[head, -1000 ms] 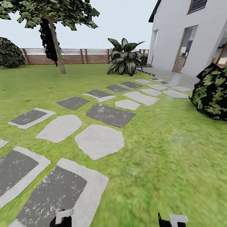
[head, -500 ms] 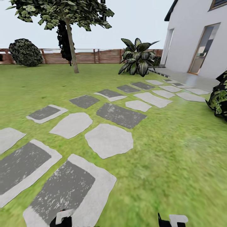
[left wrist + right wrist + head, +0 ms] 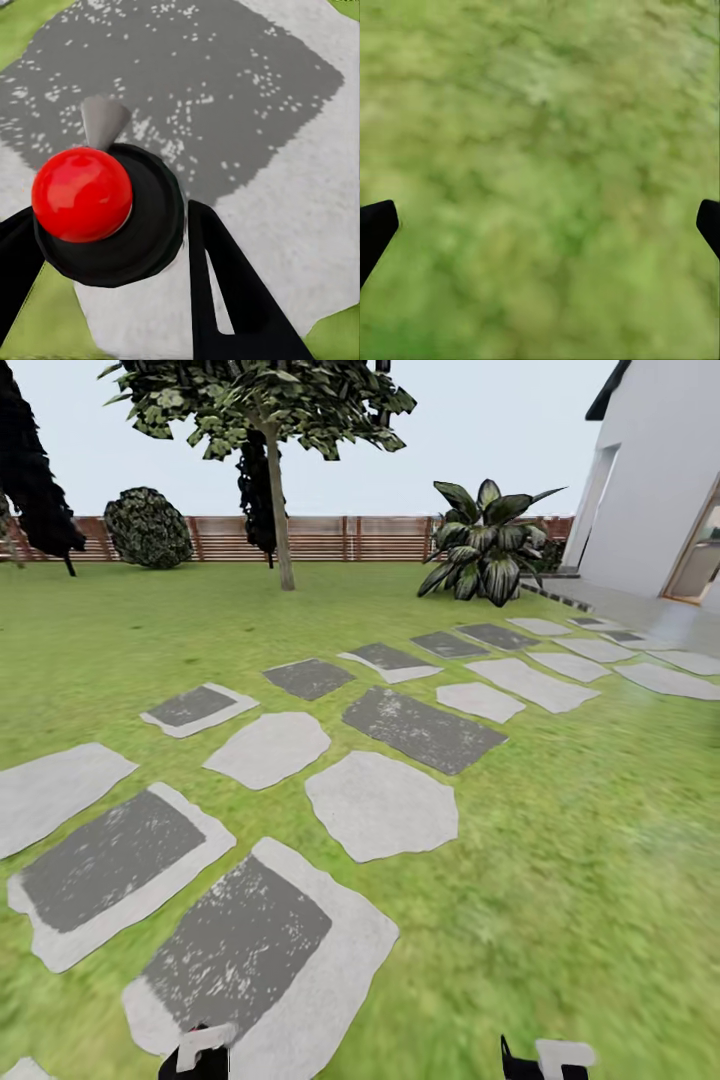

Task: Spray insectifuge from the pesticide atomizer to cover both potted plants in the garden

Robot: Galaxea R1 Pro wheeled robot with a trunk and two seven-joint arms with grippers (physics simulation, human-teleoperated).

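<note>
Head view: left gripper [image 3: 205,1052] over the stepping stones [image 3: 380,805], right gripper [image 3: 550,1057] over the garden [image 3: 570,860] lawn, fingers [image 3: 375,229] spread and empty on the right one only; the pesticide atomizer is held in the left gripper.

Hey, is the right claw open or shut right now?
Open. In the right wrist view the right claw has its two dark fingertips far apart at opposite edges, with bare grass between them.
</note>
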